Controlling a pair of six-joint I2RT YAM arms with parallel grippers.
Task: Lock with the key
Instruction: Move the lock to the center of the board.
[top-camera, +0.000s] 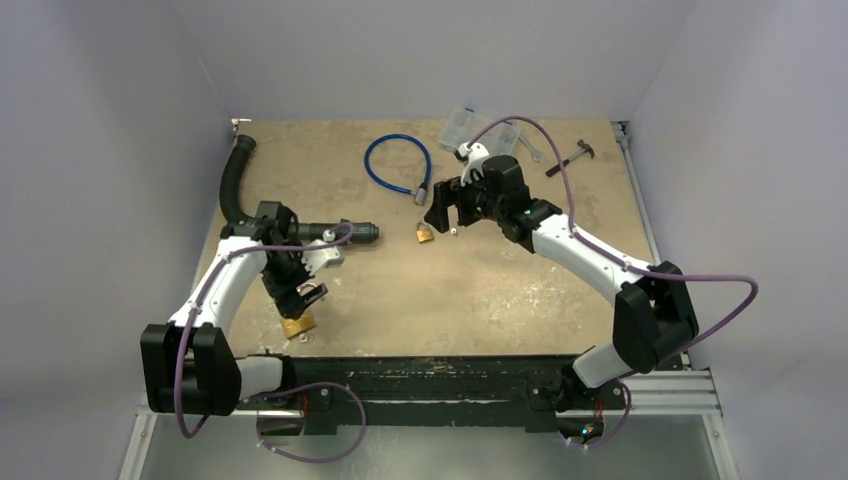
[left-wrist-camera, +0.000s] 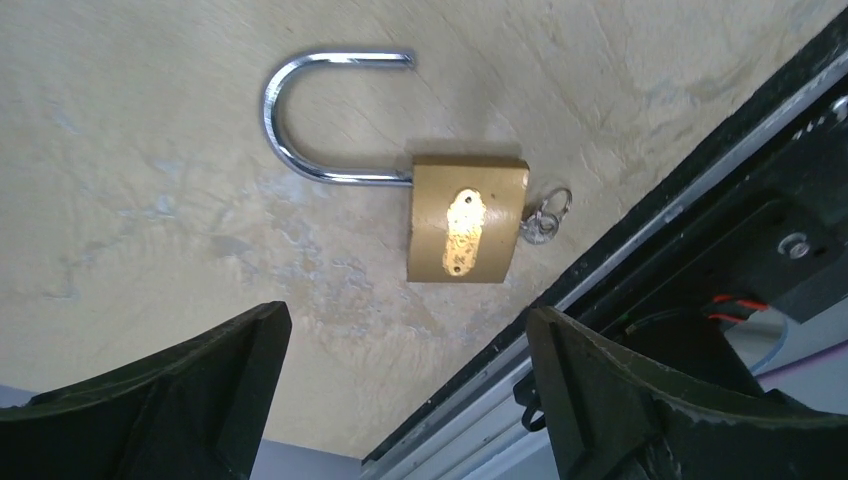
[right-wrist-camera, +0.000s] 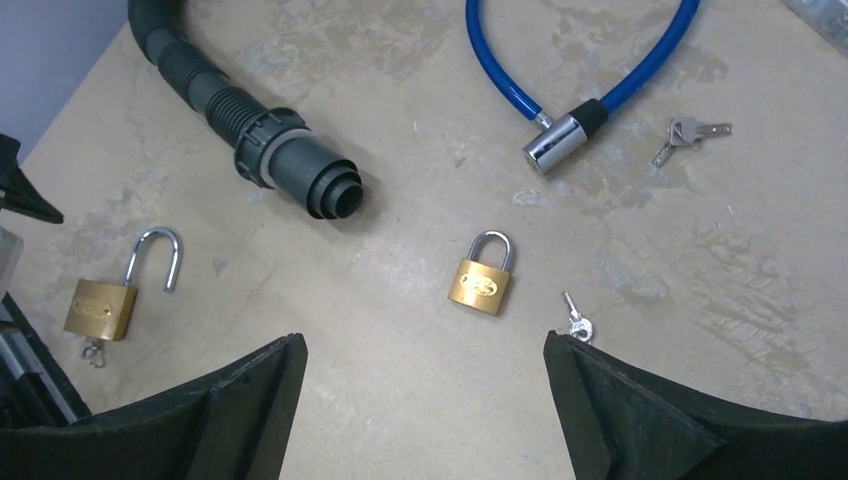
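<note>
A large brass padlock (left-wrist-camera: 466, 222) lies flat near the table's front edge with its shackle (left-wrist-camera: 300, 110) swung open. A key (left-wrist-camera: 543, 222) sticks in its underside. My left gripper (left-wrist-camera: 405, 330) hovers just above it, open, with nothing between its fingers. The same lock shows in the top view (top-camera: 298, 325) and the right wrist view (right-wrist-camera: 100, 308). A small brass padlock (right-wrist-camera: 483, 283) with its shackle closed lies mid-table, and a small key (right-wrist-camera: 575, 320) rests beside it. My right gripper (right-wrist-camera: 425, 345) hangs open over them, holding nothing.
A blue cable lock (right-wrist-camera: 560, 140) and a pair of keys (right-wrist-camera: 690, 133) lie further back. A black ribbed hose (top-camera: 235, 175) runs along the left side. A hammer (top-camera: 572, 157) and a clear plastic box (top-camera: 460, 125) sit at the back. A black rail (top-camera: 430, 375) borders the near edge.
</note>
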